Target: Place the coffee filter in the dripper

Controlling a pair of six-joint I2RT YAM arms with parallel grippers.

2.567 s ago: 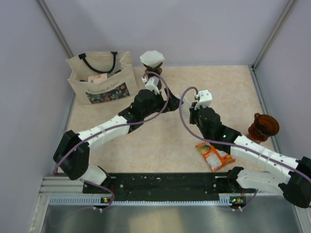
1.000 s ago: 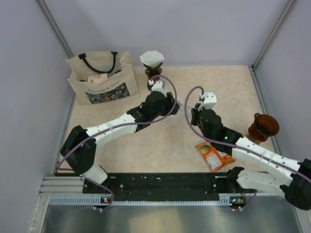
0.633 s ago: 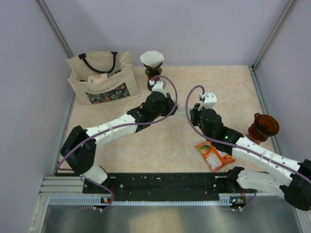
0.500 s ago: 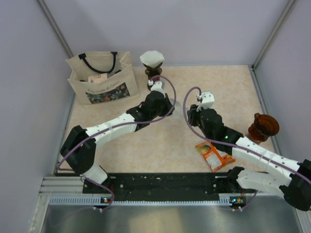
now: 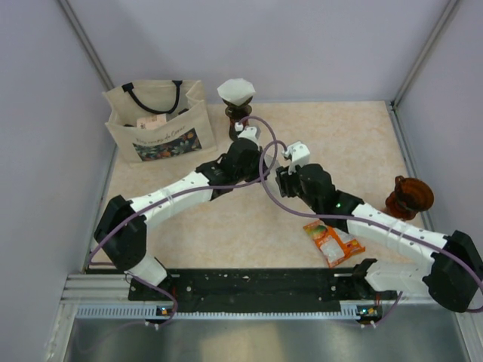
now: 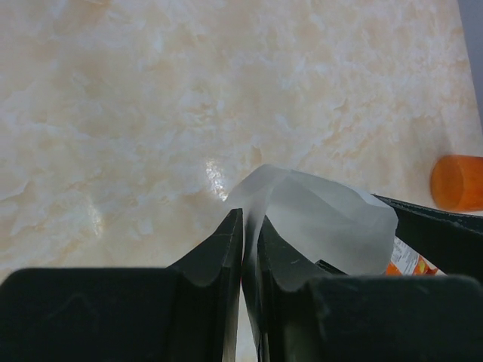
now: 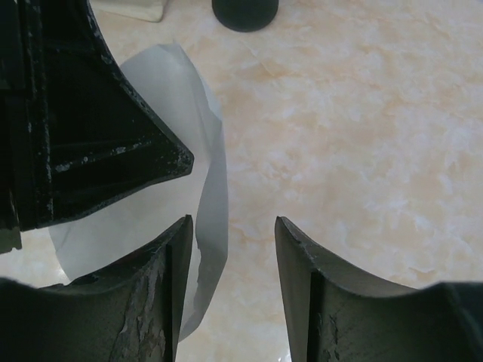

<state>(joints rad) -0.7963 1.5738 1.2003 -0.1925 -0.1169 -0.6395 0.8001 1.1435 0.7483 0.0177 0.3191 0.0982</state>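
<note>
The white paper coffee filter (image 6: 324,226) hangs above the table, and my left gripper (image 6: 245,219) is shut on its folded edge. My right gripper (image 7: 234,222) stands open beside it. The filter (image 7: 170,90) has one edge just inside the right gripper's left finger, and nothing is pinched there. In the top view the two grippers, left (image 5: 264,161) and right (image 5: 279,173), meet at mid-table with the filter partly visible between them. A dark dripper (image 5: 237,113) at the back carries another white filter (image 5: 236,91). A reddish-brown translucent dripper (image 5: 408,197) stands bare at the right.
A beige tote bag (image 5: 155,124) stands at the back left. An orange snack packet (image 5: 332,241) lies under the right arm. Grey walls close in the back and both sides. The back dripper's dark base (image 7: 245,11) shows at the top of the right wrist view.
My right arm has swung left toward the left gripper and its jaws have opened. My left gripper has closed on the filter.
</note>
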